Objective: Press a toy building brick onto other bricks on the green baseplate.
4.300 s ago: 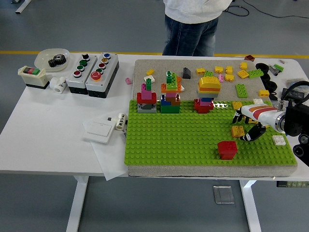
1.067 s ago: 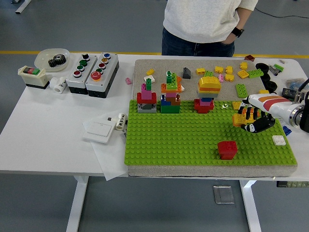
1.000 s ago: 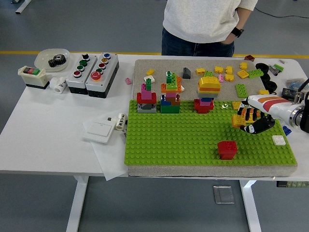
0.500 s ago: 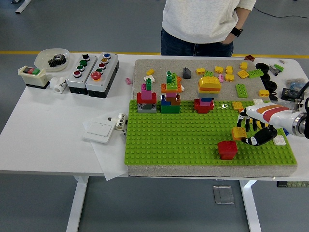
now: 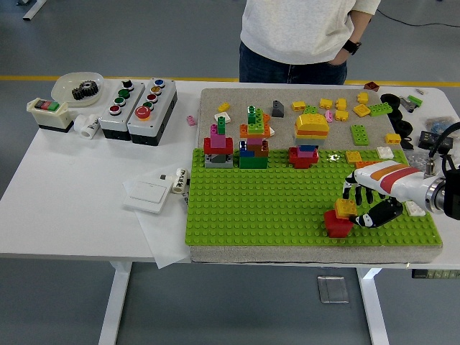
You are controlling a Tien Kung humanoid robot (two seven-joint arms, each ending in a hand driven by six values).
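**Yellow brick held over the red brick**

Yellow and small, the toy brick (image 5: 346,208) sits in the curled fingers (image 5: 351,192) of the right robot hand (image 5: 366,203), which has come in from the right edge of the picture. The brick rests on the top of the red brick (image 5: 337,224), or just above it; whether it is fully seated cannot be told from this view. The red brick stands on the green baseplate (image 5: 273,208), near its front edge and towards the right.

Further back on the baseplate stand three small stacks: a grey, red and pink one (image 5: 218,147), a taller mixed stack with green on top (image 5: 253,140), and a red and blue one (image 5: 303,154). A yellow and orange block (image 5: 311,126) sits on top of the red and blue stack, and behind them on the beige mat (image 5: 208,100) lie loose yellow and green bricks (image 5: 359,134).

On the table's (image 5: 72,201) left side are two button boxes (image 5: 136,106), a dish holding a gear (image 5: 77,88) and a white switch plate (image 5: 147,191).

A person in a light top (image 5: 302,32) stands at the far side.
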